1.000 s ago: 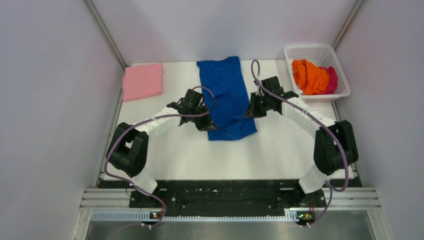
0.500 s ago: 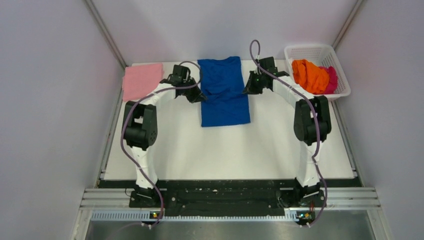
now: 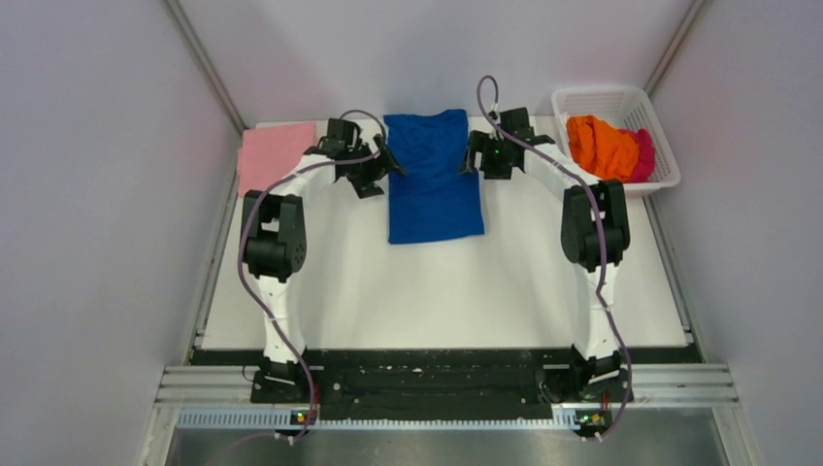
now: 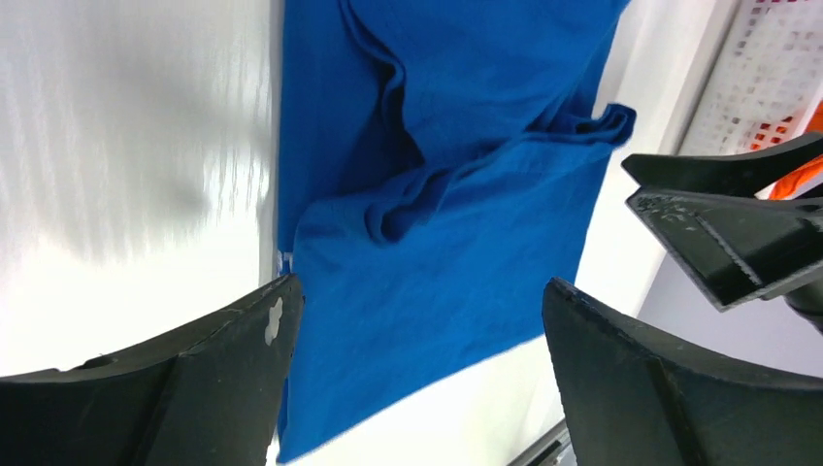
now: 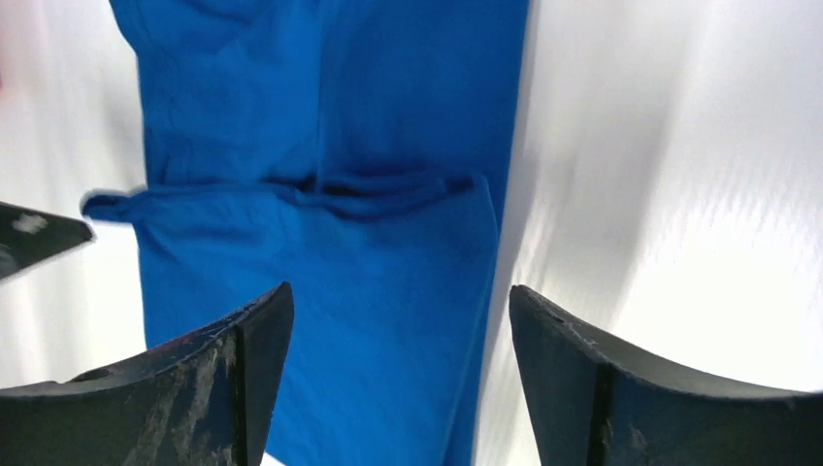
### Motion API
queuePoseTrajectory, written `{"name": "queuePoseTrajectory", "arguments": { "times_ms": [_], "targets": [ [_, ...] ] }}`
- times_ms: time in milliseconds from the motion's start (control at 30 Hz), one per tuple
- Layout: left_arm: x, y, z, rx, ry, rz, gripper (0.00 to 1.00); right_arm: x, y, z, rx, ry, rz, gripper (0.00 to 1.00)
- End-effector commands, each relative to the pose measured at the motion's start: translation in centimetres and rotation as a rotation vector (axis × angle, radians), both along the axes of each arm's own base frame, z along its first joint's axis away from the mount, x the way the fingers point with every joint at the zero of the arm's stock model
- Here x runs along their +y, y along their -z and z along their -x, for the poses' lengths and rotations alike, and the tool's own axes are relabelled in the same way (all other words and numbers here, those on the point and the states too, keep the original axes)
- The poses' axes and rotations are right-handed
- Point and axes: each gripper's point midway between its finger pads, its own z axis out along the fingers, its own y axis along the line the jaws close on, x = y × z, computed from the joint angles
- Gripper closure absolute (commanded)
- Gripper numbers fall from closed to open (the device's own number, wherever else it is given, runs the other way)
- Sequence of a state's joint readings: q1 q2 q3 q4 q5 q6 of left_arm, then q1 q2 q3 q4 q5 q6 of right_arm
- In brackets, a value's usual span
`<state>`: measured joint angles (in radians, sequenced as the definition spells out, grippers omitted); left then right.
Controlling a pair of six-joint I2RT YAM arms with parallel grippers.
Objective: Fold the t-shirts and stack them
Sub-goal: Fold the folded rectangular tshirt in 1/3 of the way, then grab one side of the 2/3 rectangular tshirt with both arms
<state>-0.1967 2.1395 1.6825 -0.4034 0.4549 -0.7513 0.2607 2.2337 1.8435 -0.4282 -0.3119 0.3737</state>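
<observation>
Tabletop [image 3: 437,291]: both arms [image 3: 311,173] outstretched, jaws spread, flanking blue tee [image 3: 434,189]

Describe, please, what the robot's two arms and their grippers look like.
Both the left arm and the right arm have white links joined by bulky black motor housings. A purplish-grey cable loops along each. The left gripper and right gripper are black, with broad wedge-shaped fingers showing pale scuffs.

Four tees: blue tee [image 3: 434,180], pink tee [image 3: 275,155], orange tee [image 3: 599,146], magenta tee [image 3: 645,155]. One basket [image 3: 602,96]. Two grippers: left gripper [image 3: 385,162], right gripper [image 3: 473,160].
</observation>
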Motion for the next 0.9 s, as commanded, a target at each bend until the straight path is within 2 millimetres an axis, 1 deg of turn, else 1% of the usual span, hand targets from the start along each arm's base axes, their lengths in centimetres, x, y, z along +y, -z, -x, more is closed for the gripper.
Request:
{"name": "queuePoseTrajectory", "arguments": {
  "times_ms": [0, 33, 67, 100, 167, 233, 300, 333, 400, 467, 533, 600, 633, 667, 767, 867],
  "targets": [
    [1.1, -6.0, 2.1, -0.131, -0.001, -0.008, 0.01, -1.6, -5.6, 2.4, -0.13, -0.017, 0.033, 0.19],
    [1.4, -5.6, 3.3, -0.115, -0.007, -0.018, 0.01, -2.0, -5.3, 3.7, -0.122, -0.011, 0.032, 0.19],
    [1.9, -4.1, 5.2, -0.074, -0.013, -0.032, 0.01, -2.3, -4.8, 5.2, -0.109, -0.01, 0.027, 0.19],
    [2.0, -3.3, 6.7, -0.052, -0.014, -0.037, 0.01, -2.6, -3.4, 7.2, -0.068, -0.002, 0.019, 0.19],
    [1.9, -1.8, 9.6, -0.007, -0.013, -0.041, 0.01, -2.6, -2.3, 10.1, -0.026, -0.004, -0.017, 0.2],
    [1.4, -0.8, 11.7, 0.015, -0.004, -0.041, 0.01, -2.0, -1.0, 12.9, 0.02, -0.035, -0.063, 0.22],
    [0.8, 0.7, 13.0, 0.049, 0.001, -0.042, 0.05, -1.5, 0.1, 14.7, 0.046, -0.061, -0.073, 0.26],
    [0.4, 1.4, 13.5, 0.067, 0.006, -0.042, 0.09, -1.3, 0.9, 15.3, 0.063, -0.071, -0.068, 0.28],
    [-0.1, 2.7, 13.8, 0.093, 0.009, -0.06, 0.17, -1.0, 2.2, 16.0, 0.091, -0.086, -0.053, 0.36],
    [-0.4, 3.9, 13.9, 0.12, 0.013, -0.079, 0.24, -1.3, 3.3, 15.7, 0.095, -0.069, -0.024, 0.41],
    [-0.7, 4.7, 13.8, 0.133, 0.016, -0.097, 0.3, -1.7, 4.2, 15.2, 0.095, -0.047, 0.003, 0.46],
    [-0.4, 5.8, 13.7, 0.144, 0.009, -0.14, 0.36, -1.8, 4.8, 15.1, 0.11, -0.036, 0.016, 0.51],
    [-0.3, 6.4, 13.7, 0.15, 0.008, -0.159, 0.37, -1.9, 5.0, 15.2, 0.117, -0.033, 0.014, 0.53],
    [-0.1, 6.9, 13.7, 0.161, 0.004, -0.172, 0.38, -1.8, 5.2, 15.3, 0.12, -0.033, 0.008, 0.54],
    [-0.1, 8.2, 13.7, 0.191, 0.008, -0.184, 0.44, -1.7, 6.1, 15.5, 0.132, -0.032, -0.001, 0.54],
    [-0.1, 8.9, 13.3, 0.2, 0.009, -0.197, 0.55, -1.6, 6.9, 15.3, 0.145, -0.03, -0.001, 0.54]
  ]
}}
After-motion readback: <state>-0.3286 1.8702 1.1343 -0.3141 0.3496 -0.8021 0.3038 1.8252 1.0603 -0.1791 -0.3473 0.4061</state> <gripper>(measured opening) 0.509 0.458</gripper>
